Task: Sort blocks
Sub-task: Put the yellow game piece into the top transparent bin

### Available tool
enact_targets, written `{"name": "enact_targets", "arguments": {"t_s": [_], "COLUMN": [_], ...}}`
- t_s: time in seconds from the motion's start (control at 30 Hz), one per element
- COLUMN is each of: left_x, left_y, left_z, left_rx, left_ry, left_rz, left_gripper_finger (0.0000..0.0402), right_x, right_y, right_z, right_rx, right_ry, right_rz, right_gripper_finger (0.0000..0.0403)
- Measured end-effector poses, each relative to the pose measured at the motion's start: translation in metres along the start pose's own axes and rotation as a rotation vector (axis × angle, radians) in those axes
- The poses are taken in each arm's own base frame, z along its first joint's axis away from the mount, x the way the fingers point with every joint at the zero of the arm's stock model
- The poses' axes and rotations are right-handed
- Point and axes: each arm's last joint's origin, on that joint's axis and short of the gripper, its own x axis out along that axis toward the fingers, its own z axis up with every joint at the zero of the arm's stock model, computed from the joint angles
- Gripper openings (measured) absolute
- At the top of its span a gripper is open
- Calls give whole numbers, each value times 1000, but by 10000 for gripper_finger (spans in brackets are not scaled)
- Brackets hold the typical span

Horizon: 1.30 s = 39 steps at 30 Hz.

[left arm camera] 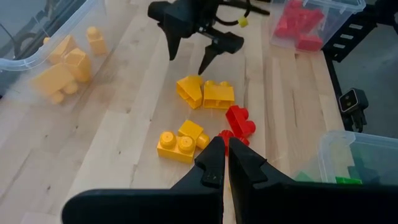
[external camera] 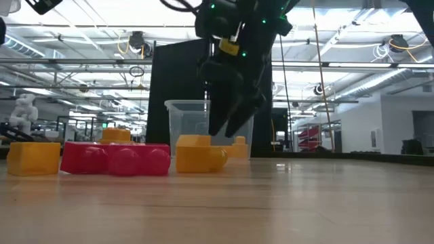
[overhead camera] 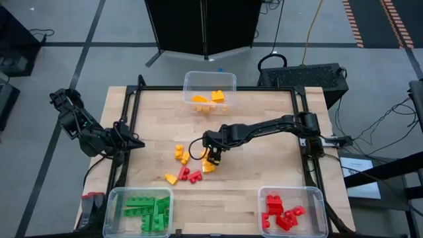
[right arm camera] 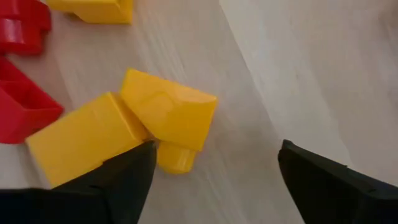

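Loose blocks lie mid-table: a pair of yellow blocks [overhead camera: 209, 166] [right arm camera: 168, 115], more yellow blocks [overhead camera: 178, 153] [overhead camera: 172, 178], and red blocks [overhead camera: 190, 175] [left arm camera: 239, 121]. My right gripper [overhead camera: 213, 157] [right arm camera: 214, 155] is open and points down just over the yellow pair; in the right wrist view one finger [right arm camera: 124, 174] stands at the pair's edge and the other [right arm camera: 323, 180] stands over bare wood. In the low view it hangs [external camera: 234, 129] close behind a yellow block [external camera: 200, 154]. My left gripper [overhead camera: 129, 142] [left arm camera: 225, 155] is shut and waits at the table's left edge.
Three clear bins stand at the table's edges: one with yellow blocks at the far edge [overhead camera: 228, 78], one with green blocks at the near left corner [overhead camera: 112, 198], one with red blocks at the near right corner [overhead camera: 317, 195]. Bare wood lies right of the loose blocks.
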Motion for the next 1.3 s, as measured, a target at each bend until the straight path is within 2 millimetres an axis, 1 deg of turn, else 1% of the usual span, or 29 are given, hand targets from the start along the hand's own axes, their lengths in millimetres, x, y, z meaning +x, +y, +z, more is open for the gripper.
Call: {"name": "enact_targets", "arguments": {"t_s": [0.13,0.37,0.43,0.53,0.7,0.8,0.93,1.03,1.2,1.3], "left_x": [0,0,0,0,0,0,0,0,0,0], "left_y": [0,0,0,0,0,0,1,2,2,2], "left_z": [0,0,0,0,0,0,0,-1,-1,-1], "left_rx": [0,0,0,-1,-1,-2,0,8,10,11], "left_ry": [0,-3,-3,-5,-6,-6,-3,5,7,8], "left_rz": [1,3,3,4,6,6,8,16,18,19], "left_gripper_finger": [3,3,3,3,3,3,3,3,3,3], "right_x": [7,8,12,26,47,50,48,41,16,9], "right_y": [-2,-5,-4,-2,-1,-1,-3,-4,2,2], "right_z": [0,4,7,6,-1,-2,0,4,32,42], "right_rx": [29,34,40,43,39,41,36,-50,-225,-282], "right_ry": [10,-16,-35,-14,58,74,68,82,-6,-50], "right_rz": [-4,-1,21,75,103,100,68,25,61,77], "right_gripper_finger": [353,357,357,357,357,357,357,357,357,357]}}
